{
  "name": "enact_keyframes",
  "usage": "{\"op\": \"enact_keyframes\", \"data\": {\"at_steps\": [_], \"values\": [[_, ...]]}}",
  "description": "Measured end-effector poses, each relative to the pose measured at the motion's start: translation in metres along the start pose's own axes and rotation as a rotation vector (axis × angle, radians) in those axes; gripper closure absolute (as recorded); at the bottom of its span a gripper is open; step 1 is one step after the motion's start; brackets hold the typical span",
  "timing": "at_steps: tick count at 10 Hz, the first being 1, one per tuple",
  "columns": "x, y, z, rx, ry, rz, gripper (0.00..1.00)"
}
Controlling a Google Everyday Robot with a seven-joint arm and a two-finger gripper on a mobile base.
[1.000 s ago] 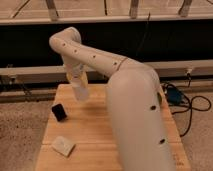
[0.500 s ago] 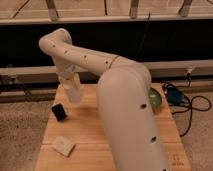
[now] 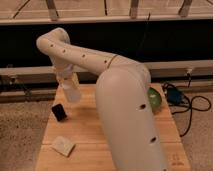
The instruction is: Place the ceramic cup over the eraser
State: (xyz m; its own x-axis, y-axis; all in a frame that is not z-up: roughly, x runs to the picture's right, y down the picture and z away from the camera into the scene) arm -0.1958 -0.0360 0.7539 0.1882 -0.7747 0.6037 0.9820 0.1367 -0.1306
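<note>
The ceramic cup (image 3: 72, 93) is a small plain white cup, held nearly upright well above the wooden table (image 3: 85, 135) at its back left. My gripper (image 3: 69, 85) hangs at the end of the white arm and is shut on the cup from above. The eraser (image 3: 59, 111) is a small black block standing on the table, just to the lower left of the cup and apart from it.
A flat pale beige square pad (image 3: 63, 145) lies near the table's front left. A green bowl (image 3: 154, 98) shows at the right edge, partly hidden behind my arm (image 3: 125, 110). Cables and a blue object (image 3: 175, 95) lie off the table to the right. A dark rail wall runs behind.
The arm has swung left with the cup in the gripper, bringing the cup closer to the eraser. The eraser and the beige pad have not moved.
</note>
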Motion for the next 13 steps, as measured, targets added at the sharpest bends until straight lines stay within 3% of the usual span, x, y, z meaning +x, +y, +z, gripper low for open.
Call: {"op": "enact_keyframes", "data": {"at_steps": [4, 7, 13], "values": [[-0.005, -0.023, -0.012, 0.019, -0.014, -0.047, 1.00], [-0.021, -0.045, -0.008, 0.022, -0.063, -0.093, 1.00], [-0.052, -0.061, 0.000, 0.028, -0.139, -0.153, 1.00]]}}
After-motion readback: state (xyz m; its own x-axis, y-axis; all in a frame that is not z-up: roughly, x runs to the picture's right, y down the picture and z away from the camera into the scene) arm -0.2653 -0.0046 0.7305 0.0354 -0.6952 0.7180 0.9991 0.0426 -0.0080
